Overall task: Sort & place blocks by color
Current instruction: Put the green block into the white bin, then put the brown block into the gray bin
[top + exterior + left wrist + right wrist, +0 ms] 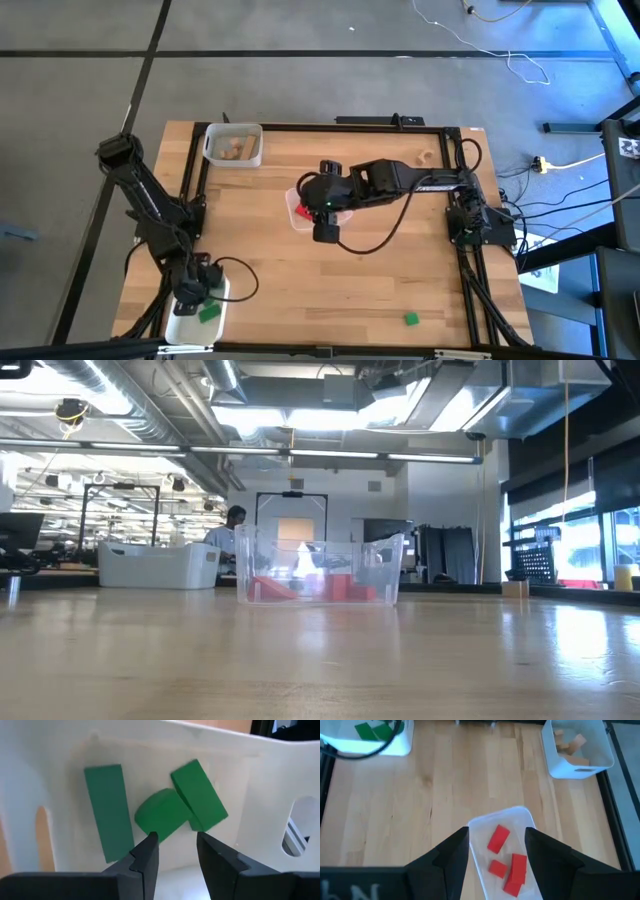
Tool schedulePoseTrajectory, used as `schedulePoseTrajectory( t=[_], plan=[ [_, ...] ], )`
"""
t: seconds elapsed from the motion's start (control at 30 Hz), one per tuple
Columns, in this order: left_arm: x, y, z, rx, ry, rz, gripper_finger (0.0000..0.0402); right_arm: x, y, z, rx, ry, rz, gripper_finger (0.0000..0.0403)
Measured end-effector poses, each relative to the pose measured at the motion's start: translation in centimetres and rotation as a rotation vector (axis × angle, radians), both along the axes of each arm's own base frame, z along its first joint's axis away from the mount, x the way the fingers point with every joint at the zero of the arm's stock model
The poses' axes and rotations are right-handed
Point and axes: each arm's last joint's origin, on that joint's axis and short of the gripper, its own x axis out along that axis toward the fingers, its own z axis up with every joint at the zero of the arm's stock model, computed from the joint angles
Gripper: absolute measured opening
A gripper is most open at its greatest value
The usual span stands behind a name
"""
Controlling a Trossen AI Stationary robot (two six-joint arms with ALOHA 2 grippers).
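Left gripper (174, 851) over green blocks (180, 805) in white tray (260, 775), jaws narrowly apart, empty. Right gripper (496, 851) above red blocks (498, 839), jaws wide. Risk: stray green block (410, 319) overlooked.

Grey concrete floor (300, 90), exposed ceiling ducts (130, 410), strip lights (330, 455), tall windows (590, 540), a seated person (228, 530)

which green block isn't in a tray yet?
The lone green block lying on the bare table, at its near edge toward the right arm's side. The other green ones already lie in the white tray under the left gripper.
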Motion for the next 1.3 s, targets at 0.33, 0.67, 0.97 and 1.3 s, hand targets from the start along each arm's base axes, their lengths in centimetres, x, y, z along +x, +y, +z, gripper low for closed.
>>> schedulePoseTrajectory(
  t=[0.33,0.67,0.97,1.3],
  plan=[
    [0.4,-0.4,2.2,-0.036,-0.083,0.005,0.0125,-4.1,2.1,2.0,-0.014,0.055,-0.071,0.0193],
    [1.1,1.6,8.5,0.142,-0.502,0.028,0.0125,-9.2,5.5,3.5,-0.099,0.035,-0.223,0.0193],
    [1.6,4.7,13.5,0.29,-0.699,0.065,0.0125,-10.9,6.1,2.7,-0.11,-0.028,-0.38,0.0193],
    [2.6,8.0,16.2,0.509,-0.755,0.08,0.0125,-17.2,0.6,-1.0,-0.038,-0.005,-0.743,0.0193]
  ],
)
